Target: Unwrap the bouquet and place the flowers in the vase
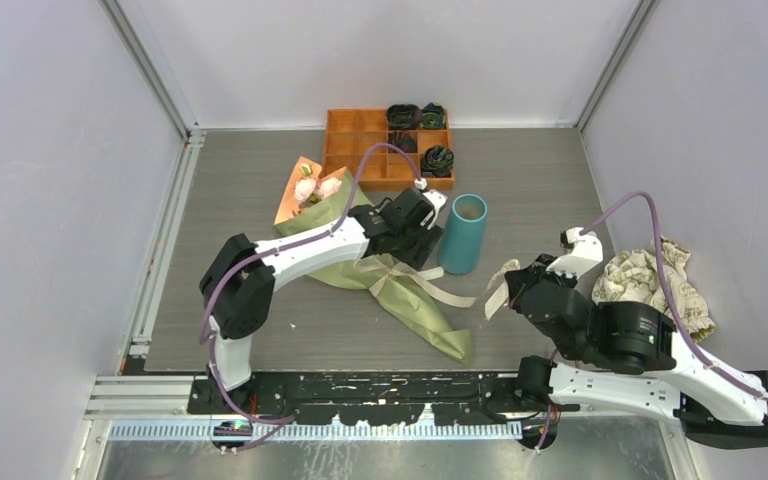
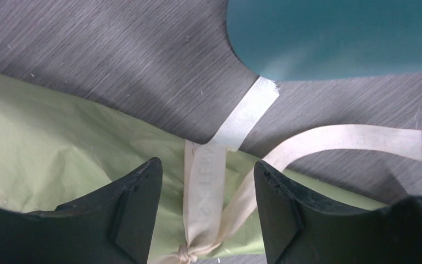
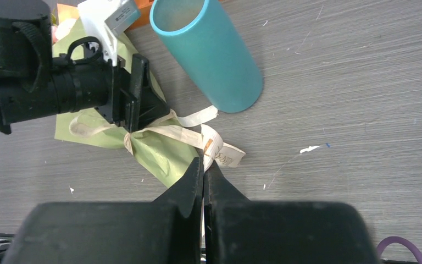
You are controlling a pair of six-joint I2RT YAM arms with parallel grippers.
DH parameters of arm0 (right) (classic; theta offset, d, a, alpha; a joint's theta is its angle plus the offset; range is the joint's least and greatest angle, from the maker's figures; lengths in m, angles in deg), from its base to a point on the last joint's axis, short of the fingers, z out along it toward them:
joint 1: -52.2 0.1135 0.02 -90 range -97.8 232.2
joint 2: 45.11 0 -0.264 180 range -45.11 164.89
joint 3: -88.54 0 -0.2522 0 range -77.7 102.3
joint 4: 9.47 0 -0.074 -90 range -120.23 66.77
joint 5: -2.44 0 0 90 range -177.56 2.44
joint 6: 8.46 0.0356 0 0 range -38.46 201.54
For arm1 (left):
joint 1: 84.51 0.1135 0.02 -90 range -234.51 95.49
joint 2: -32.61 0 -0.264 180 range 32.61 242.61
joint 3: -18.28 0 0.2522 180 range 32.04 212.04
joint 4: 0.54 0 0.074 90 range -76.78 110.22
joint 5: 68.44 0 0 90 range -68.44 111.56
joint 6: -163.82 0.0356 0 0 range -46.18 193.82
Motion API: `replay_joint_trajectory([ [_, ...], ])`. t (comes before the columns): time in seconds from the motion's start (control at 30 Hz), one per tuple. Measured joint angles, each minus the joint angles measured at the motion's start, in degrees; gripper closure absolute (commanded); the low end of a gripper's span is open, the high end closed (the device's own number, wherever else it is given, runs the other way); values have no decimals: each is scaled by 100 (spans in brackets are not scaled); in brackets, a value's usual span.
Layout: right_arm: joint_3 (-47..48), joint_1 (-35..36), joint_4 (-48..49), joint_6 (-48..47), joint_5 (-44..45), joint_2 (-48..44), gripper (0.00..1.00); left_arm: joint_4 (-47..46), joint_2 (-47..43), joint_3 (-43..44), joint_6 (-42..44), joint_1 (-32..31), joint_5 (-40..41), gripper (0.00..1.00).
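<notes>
The bouquet [image 1: 425, 315] lies diagonally on the table, a green paper cone with pink flowers [image 1: 312, 188] at its far-left wide end. A cream ribbon [image 2: 204, 187] is knotted round the cone. My left gripper [image 2: 209, 176] hovers open just over the knot, one finger on each side of the ribbon strands, gripping nothing. My right gripper [image 3: 204, 165] is shut on a loose ribbon end [image 3: 222, 154], near the cone's narrow tip. The teal vase [image 1: 462, 233] stands upright just right of the left gripper [image 1: 418, 248] and beyond the right gripper [image 1: 513, 290].
An orange compartmented tray [image 1: 360, 150] with dark rolled bundles sits at the back behind the bouquet. A floral cream cloth [image 1: 650, 280] lies crumpled at the right, beside the right arm. White walls close in the table on three sides.
</notes>
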Motion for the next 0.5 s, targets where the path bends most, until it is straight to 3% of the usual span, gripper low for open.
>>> replay_joint_trajectory([
  [0.37,-74,0,39,-190,2,-243,99,238,706,328,105,-28,142,43],
  [0.43,-83,0,44,-210,13,-286,99,269,704,328,103,-44,190,50],
  [0.5,-90,0,46,-214,24,-321,99,271,704,302,103,-57,258,64],
])
